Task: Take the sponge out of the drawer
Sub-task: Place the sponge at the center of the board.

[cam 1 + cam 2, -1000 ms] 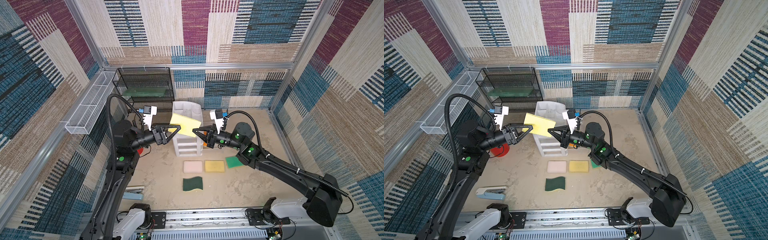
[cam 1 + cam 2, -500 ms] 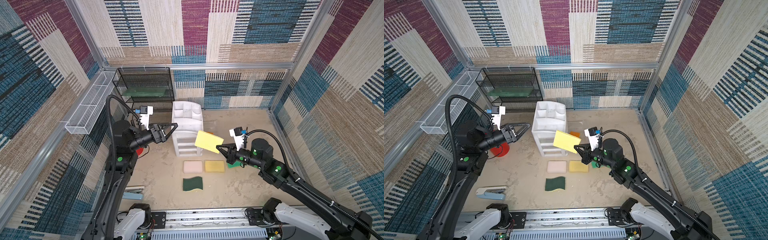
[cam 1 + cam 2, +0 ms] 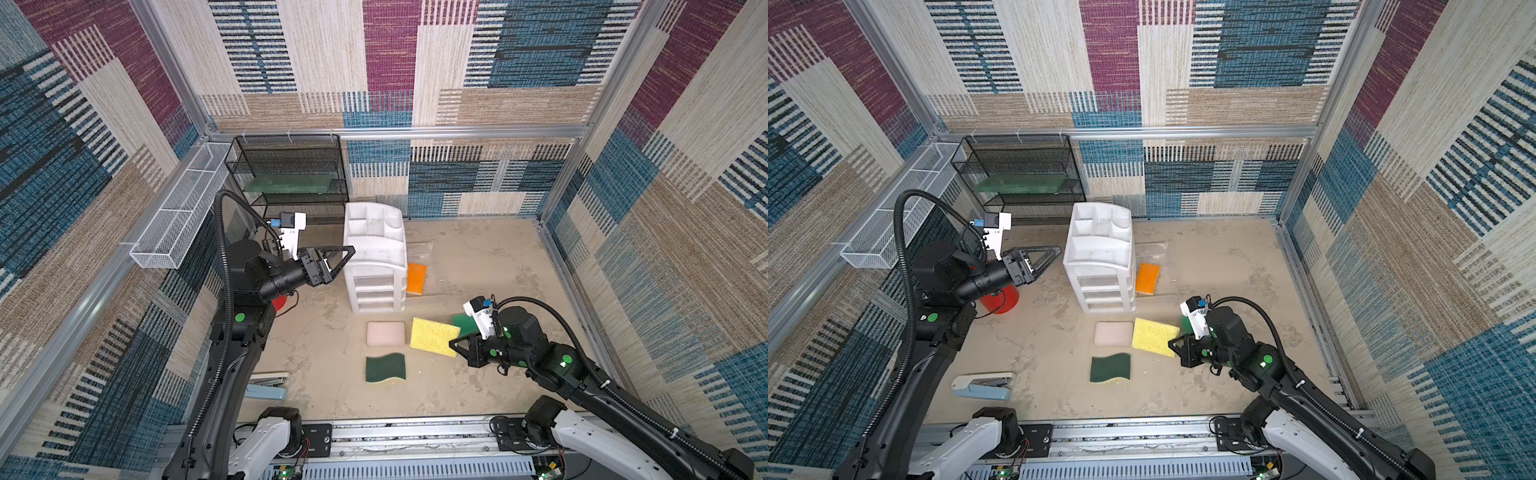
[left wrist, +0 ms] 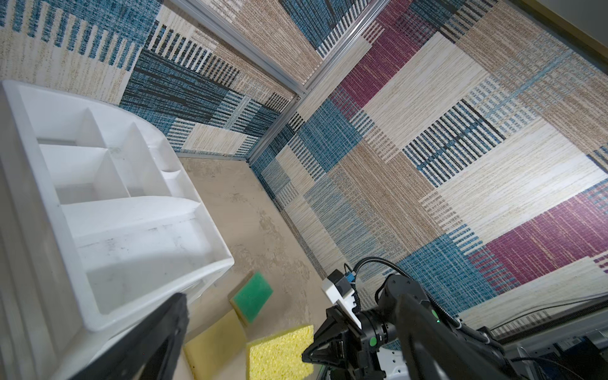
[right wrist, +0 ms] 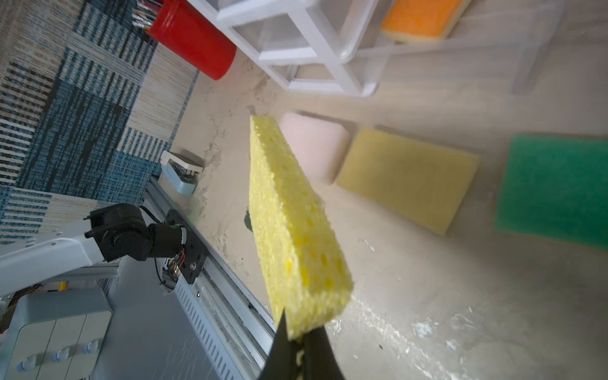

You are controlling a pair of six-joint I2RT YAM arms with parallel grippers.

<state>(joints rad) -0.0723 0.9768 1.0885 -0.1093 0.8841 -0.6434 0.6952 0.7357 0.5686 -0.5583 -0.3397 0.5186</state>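
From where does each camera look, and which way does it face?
Top views: high over the front rail, facing down at the drawer chest; both arms show.
Left wrist: on the left arm, facing across the chest to the right arm; both fingers of the left end effector show.
Right wrist: on the right arm, facing along the held yellow sponge; right end effector tips show.
Shared: both wrist views show the green sponge.

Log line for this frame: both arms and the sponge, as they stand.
right gripper: shut on porous yellow sponge, clear of the floor | left gripper: open, empty, beside white plastic three-drawer chest
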